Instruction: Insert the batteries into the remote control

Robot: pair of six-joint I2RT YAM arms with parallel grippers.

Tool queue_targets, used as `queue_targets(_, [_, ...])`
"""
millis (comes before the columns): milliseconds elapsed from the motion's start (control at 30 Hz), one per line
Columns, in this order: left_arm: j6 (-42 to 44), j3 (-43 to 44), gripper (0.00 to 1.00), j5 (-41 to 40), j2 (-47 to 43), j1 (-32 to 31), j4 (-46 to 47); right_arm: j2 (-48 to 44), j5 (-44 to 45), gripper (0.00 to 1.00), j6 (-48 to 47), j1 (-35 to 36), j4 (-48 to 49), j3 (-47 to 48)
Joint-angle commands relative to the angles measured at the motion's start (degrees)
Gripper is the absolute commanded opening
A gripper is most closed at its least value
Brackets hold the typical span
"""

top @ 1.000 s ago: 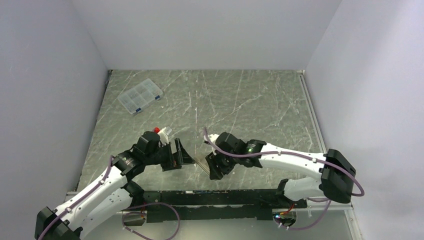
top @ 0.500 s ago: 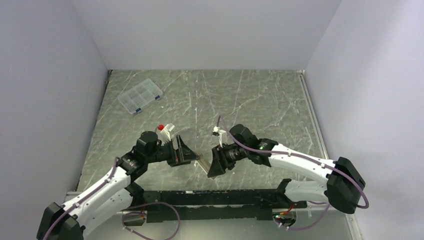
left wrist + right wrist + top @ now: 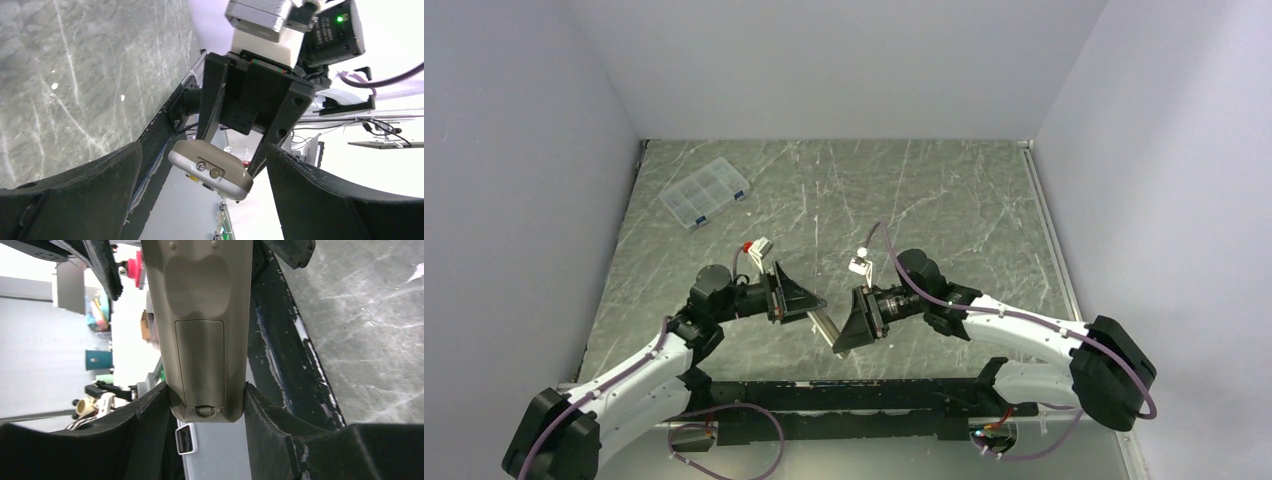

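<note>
Both arms reach inward from the near edge, and their hands face each other tip to tip above the front middle of the grey marbled surface (image 3: 944, 200). The left hand (image 3: 816, 305) points right. The right hand (image 3: 842, 338) points left and sits slightly nearer. A slim beige remote (image 3: 824, 324) lies slanted between them, one end at each hand's tips. A clear compartmented box (image 3: 705, 193) sits well apart at the far left.

Matt beige plastic remote control (image 3: 200, 355); smooth, faintly glossy grey marbled table (image 3: 924, 200).
</note>
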Motion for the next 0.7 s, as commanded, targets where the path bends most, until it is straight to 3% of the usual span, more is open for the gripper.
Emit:
queue_targets(0, [-3.62, -0.87, 0.99, 2.88, -0.06, 0.34, 12.18, -0.33, -4.16, 0.14, 7.11, -0.79, 12.73, -1.40])
queue_targets(333, [-4.33, -0.64, 0.93, 3.88, -2.30, 0.30, 15.18, 1.83, -5.89, 0.13, 16.17, -1.57, 24.38, -4.14])
queue_targets(667, [-4.19, -0.57, 0.82, 4.38, -3.14, 0.31, 14.39, 2.33, -5.23, 0.11, 18.94, -1.86, 27.60, -4.65])
